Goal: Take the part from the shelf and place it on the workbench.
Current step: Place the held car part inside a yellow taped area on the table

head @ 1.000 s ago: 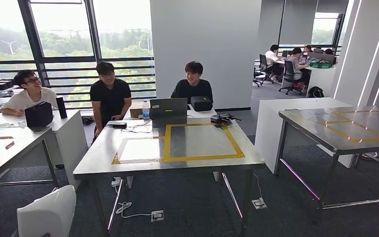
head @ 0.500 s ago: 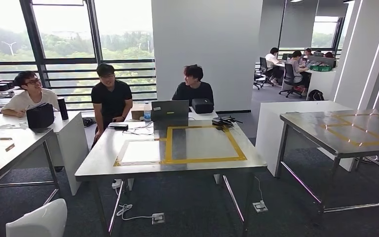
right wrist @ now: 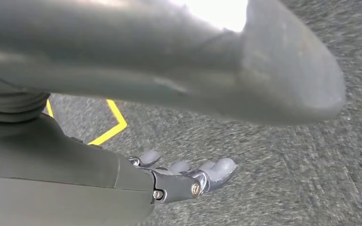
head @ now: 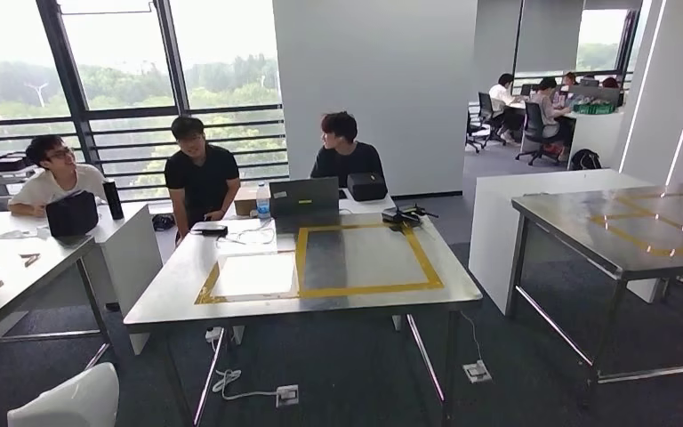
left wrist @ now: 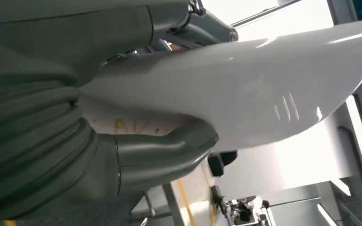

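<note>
The part (left wrist: pixel 245 89) is a white curved shell, and my left hand (left wrist: pixel 122 160) grips it, with the thumb pressed against one face and the fingers behind the other. In the head view the white part (head: pixel 67 402) shows at the bottom left, in front of the steel workbench (head: pixel 187 298), which carries a yellow tape rectangle (head: pixel 369 289). My right hand (right wrist: pixel 188 179) hangs over grey carpet with its fingers spread and nothing in it.
Three people sit or lean behind the workbench, by a laptop (head: pixel 304 196) and small dark devices (head: pixel 402 214). A second steel table (head: pixel 622 231) stands at the right and another (head: pixel 0 276) at the left. Cables and floor sockets (head: pixel 286 394) lie under the workbench.
The whole picture has shifted a little, so the camera has moved. The white part sits lower in the bottom left corner. One seated person has turned their head.
</note>
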Controlling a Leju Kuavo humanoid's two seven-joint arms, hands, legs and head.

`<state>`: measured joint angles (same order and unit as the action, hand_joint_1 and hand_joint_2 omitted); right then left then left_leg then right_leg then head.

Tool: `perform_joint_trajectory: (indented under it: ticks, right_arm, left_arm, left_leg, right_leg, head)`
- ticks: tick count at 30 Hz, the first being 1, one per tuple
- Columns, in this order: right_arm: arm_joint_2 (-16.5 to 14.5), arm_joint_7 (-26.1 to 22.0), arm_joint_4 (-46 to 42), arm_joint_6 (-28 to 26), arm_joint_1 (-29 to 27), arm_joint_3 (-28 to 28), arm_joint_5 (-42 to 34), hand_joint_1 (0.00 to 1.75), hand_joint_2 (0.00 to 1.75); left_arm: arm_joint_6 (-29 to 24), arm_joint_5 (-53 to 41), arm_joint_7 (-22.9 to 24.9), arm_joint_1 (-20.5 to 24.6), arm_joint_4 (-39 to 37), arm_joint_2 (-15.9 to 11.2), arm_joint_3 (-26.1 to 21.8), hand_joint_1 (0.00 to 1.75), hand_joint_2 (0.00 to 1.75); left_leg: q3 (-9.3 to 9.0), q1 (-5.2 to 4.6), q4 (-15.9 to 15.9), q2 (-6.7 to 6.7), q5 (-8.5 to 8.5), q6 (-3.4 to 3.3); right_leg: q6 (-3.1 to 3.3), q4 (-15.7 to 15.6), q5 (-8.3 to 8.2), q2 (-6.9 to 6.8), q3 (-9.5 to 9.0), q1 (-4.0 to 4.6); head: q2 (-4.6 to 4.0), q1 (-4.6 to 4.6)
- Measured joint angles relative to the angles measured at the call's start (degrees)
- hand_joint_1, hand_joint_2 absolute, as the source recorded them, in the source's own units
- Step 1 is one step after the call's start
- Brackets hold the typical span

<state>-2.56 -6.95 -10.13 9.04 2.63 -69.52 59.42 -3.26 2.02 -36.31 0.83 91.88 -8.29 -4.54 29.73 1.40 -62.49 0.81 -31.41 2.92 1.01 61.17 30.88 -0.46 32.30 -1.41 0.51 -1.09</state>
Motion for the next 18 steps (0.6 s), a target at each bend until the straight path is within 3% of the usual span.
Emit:
perform_joint_trajectory:
  ticks: [2,4,5,6,7,8,10,11,12,14,15,16,17,18]
  right_arm:
    - [0.0,0.0,0.0,-0.2,0.2,-0.1,-1.0,0.0,0.0]
    - [-0.1,0.4,0.0,-0.5,0.3,-0.4,-2.2,0.0,0.0]
    - [-0.1,0.7,0.0,-0.6,0.3,-0.7,-2.6,0.0,0.0]
    - [-0.3,1.1,0.0,-0.8,0.3,-0.9,-2.9,0.0,0.0]
    - [-0.5,1.5,0.0,-1.0,0.3,-1.1,-3.0,0.0,0.0]
    - [-0.7,1.7,0.0,-1.1,0.1,-1.3,-3.1,0.0,0.0]
    - [-1.5,2.1,0.3,-1.3,0.1,-1.5,-3.1,0.0,0.0]
    - [-1.8,2.1,0.5,-1.3,0.1,-1.6,-3.0,0.0,0.0]
    - [-2.0,2.1,0.6,-1.2,0.3,-1.6,-2.9,0.0,0.0]
    - [-2.0,1.8,0.6,-1.0,0.5,-1.6,-2.6,0.0,0.0]
    - [-2.1,1.6,0.6,-0.9,0.5,-1.6,-2.5,0.0,0.0]
    - [-2.1,1.5,0.6,-0.8,0.6,-1.6,-2.4,0.0,0.0]
    - [-2.0,1.4,0.6,-0.7,0.6,-1.6,-2.4,0.0,0.0]
    - [-2.0,1.3,0.6,-0.7,0.5,-1.6,-2.3,0.0,0.0]
  left_arm:
    - [0.0,0.0,-0.2,1.4,-1.0,0.1,0.6,1.75,1.75]
    - [0.2,0.0,-0.5,2.8,-2.9,0.1,1.4,1.75,1.75]
    - [0.4,0.0,-0.7,3.5,-4.0,0.1,1.9,1.75,1.75]
    - [0.4,-0.1,-0.9,4.0,-4.9,0.2,2.4,1.75,1.75]
    - [0.4,-0.3,-1.0,4.5,-5.6,0.3,3.0,1.75,1.75]
    - [0.3,-0.5,-1.1,5.0,-6.2,0.5,3.4,1.75,1.75]
    - [0.0,-1.4,-0.7,5.7,-7.2,0.7,4.2,1.75,1.75]
    - [-0.3,-1.7,-0.4,5.7,-7.3,0.8,4.4,1.75,1.75]
    - [-0.4,-2.0,0.1,5.8,-7.3,0.9,4.6,1.75,1.75]
    - [-0.6,-2.4,0.7,5.9,-6.4,1.0,4.8,1.75,1.75]
    - [-0.6,-2.6,0.9,6.0,-6.0,1.0,4.8,1.75,1.75]
    - [-0.7,-2.7,1.1,5.8,-5.7,1.1,4.8,1.75,1.75]
    - [-0.7,-2.8,1.3,5.6,-5.6,1.1,4.9,1.75,1.75]
    - [-0.7,-2.9,1.5,5.2,-5.5,1.2,5.0,1.75,1.75]
  left_leg:
    - [3.99,-0.07,-6.0,-0.39,-0.53,0.15]
    - [9.74,-0.31,-11.9,-0.49,-2.72,0.01]
    - [12.05,-0.48,-13.0,-0.5,-3.87,-0.24]
    - [13.56,-0.73,-12.4,-0.5,-4.46,-0.64]
    - [14.35,-1.11,-10.3,-0.5,-3.79,-1.23]
    - [14.66,-1.68,-6.8,-0.52,-0.47,-2.08]
    - [14.64,-3.05,0.3,-0.35,9.22,-3.67]
    - [14.41,-3.49,2.4,-0.3,12.75,-4.19]
    - [13.91,-3.7,3.3,-0.24,13.69,-4.42]
    - [11.62,-3.55,4.1,-0.3,11.84,-4.78]
    - [9.95,-3.43,4.9,-0.33,10.92,-4.99]
    - [8.07,-3.31,5.8,-0.35,10.02,-5.12]
    - [6.18,-3.18,6.7,-0.37,9.04,-5.2]
    - [4.38,-3.09,7.4,-0.38,8.06,-5.28]
  right_leg:
    - [0.71,-0.3,1.13,0.04,-1.9,0.25]
    - [0.98,-0.8,2.47,0.07,-3.91,0.54]
    - [1.06,-1.1,3.24,0.14,-5.18,0.69]
    - [1.16,-1.5,4.08,0.25,-6.6,0.83]
    - [1.24,-2.0,4.96,0.36,-8.19,0.97]
    - [1.3,-2.7,5.88,0.47,-9.65,1.0]
    - [0.97,-4.0,7.62,0.8,-12.28,1.17]
    - [0.7,-5.0,8.2,0.98,-13.5,1.2]
    - [0.38,-5.6,8.15,1.13,-14.67,1.26]
    - [-0.01,-4.4,6.04,1.18,-15.38,1.33]
    - [-0.03,-1.4,4.48,1.11,-14.06,1.39]
    - [0.01,2.7,3.61,1.03,-11.72,1.5]
    - [0.1,6.7,3.91,0.95,-8.77,1.54]
    - [0.07,9.8,5.52,0.9,-5.73,1.63]
  head:
    - [-0.02,0.16]
    - [0.02,0.26]
    - [0.02,0.3]
    - [0.02,0.3]
    - [0.02,0.32]
    - [0.02,0.33]
    - [-0.03,0.31]
    - [-0.04,0.35]
    - [-0.03,0.37]
    - [0.03,0.44]
    - [0.04,0.43]
    - [0.05,0.39]
    - [0.05,0.35]
    - [0.04,0.31]
